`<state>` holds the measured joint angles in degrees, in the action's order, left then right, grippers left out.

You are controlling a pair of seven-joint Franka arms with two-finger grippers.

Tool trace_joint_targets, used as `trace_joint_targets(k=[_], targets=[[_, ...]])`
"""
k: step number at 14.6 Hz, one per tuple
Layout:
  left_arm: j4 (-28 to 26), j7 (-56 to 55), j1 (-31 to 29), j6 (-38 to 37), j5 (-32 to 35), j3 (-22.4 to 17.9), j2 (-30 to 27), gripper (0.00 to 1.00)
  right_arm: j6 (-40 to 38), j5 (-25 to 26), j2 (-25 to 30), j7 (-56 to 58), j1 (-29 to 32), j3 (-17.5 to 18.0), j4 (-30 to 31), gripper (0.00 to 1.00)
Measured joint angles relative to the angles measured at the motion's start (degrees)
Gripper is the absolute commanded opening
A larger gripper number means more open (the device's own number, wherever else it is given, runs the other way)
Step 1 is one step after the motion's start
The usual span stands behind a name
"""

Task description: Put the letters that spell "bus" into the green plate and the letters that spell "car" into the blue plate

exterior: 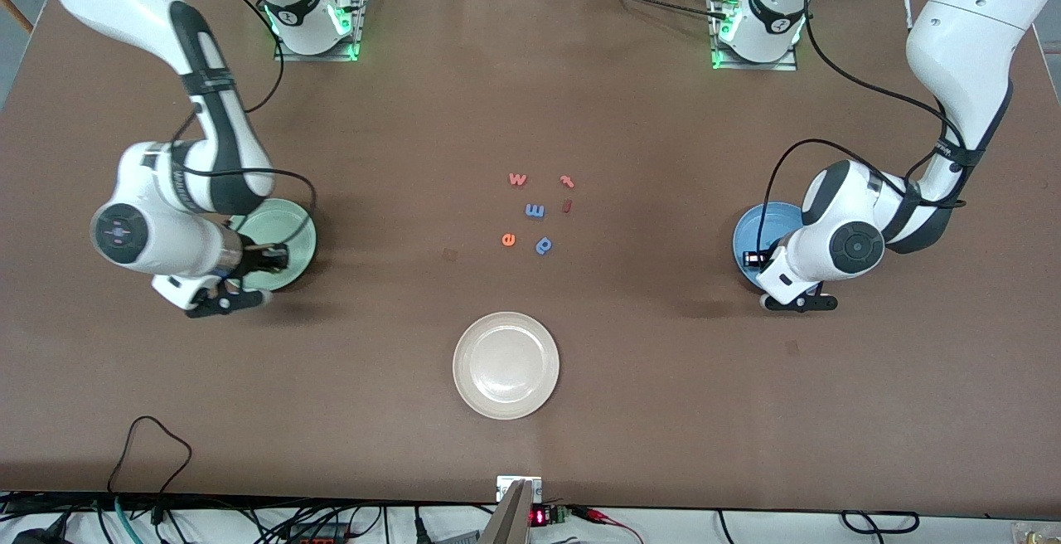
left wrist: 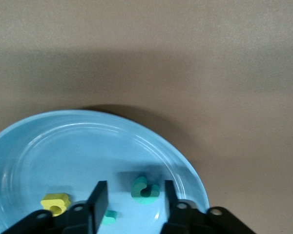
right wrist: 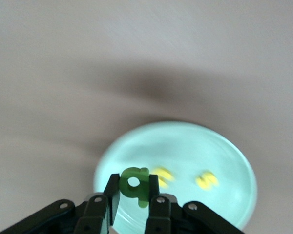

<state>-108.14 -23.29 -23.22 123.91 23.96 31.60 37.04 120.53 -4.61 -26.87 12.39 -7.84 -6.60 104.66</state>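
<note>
The blue plate (exterior: 750, 229) sits at the left arm's end of the table, and my left gripper (exterior: 753, 259) hangs low over it. Seen from the left wrist, this gripper (left wrist: 134, 187) is open. The teal "c" (left wrist: 145, 191) lies in the blue plate (left wrist: 63, 141) between the fingers, touching neither. The yellow "a" (left wrist: 56, 202) lies beside it, and the teal "r" (left wrist: 110, 216) is partly hidden by a finger. My right gripper (right wrist: 133, 183) is shut on the green "b" (right wrist: 136, 192) over the green plate (right wrist: 185, 141). The yellow "u" (right wrist: 162, 175) and "s" (right wrist: 206, 180) lie in that plate (exterior: 298, 233).
A cream-white plate (exterior: 506, 366) sits mid-table, nearer the front camera. Loose letters lie in the middle: an orange "w" (exterior: 517, 179), a red "r"-like letter (exterior: 567, 182), a blue "m" (exterior: 535, 211), an orange "e" (exterior: 508, 239) and a blue "p" (exterior: 543, 245).
</note>
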Motion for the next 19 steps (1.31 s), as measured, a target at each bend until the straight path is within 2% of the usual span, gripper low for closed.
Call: trace_joint_targets(k=[1,2,3,6,9,11,13,14,15,18,19], targets=[[0.3,0.0,-0.1,0.0,0.0,0.3,0.0,1.0,0.0,0.4,0.5,1.4,1.7,0.0,1.6,0.43],[0.7,0.0,-0.4,0.0,0.0,1.0,-0.2,1.0,0.1,0.5,0.7,2.2,3.0,0.0,2.7,0.93],[1.3,0.0,-0.7,0.0,0.0,1.8,-0.7,1.0,0.2,0.6,0.7,2.4,3.6,0.0,3.5,1.0],[2.4,0.3,-1.2,0.0,0.0,3.0,-5.5,1.0,0.7,0.6,1.5,2.3,3.6,0.5,3.9,1.0],[3.0,3.2,-1.5,-0.2,0.0,4.0,-11.6,1.0,-0.3,0.6,6.2,2.3,3.3,1.0,3.0,1.0],[5.3,6.8,-1.8,-2.7,-0.1,4.5,-14.1,1.0,-5.2,1.4,10.4,2.3,3.3,1.2,0.0,1.0],[9.9,10.2,-1.2,-7.1,-3.0,3.9,-15.3,1.0,-11.5,3.6,13.5,2.3,3.3,1.3,-4.7,1.0],[12.2,11.5,0.7,-9.6,-5.7,1.7,-15.9,1.0,-14.1,4.4,14.9,2.3,3.3,1.3,-6.9,1.0],[14.7,12.7,4.6,-12.7,-8.3,-3.1,-16.6,1.0,-16.0,4.9,16.3,2.3,3.3,1.3,-8.4,1.0],[21.6,16.7,20.0,-19.6,-15.5,-21.6,-17.9,1.0,-21.0,6.3,19.5,2.1,3.3,1.3,-11.0,1.0],[23.1,17.5,23.2,-20.2,-18.2,-26.1,-18.6,1.0,-22.1,6.5,20.1,1.4,3.3,1.3,-11.5,1.0]])
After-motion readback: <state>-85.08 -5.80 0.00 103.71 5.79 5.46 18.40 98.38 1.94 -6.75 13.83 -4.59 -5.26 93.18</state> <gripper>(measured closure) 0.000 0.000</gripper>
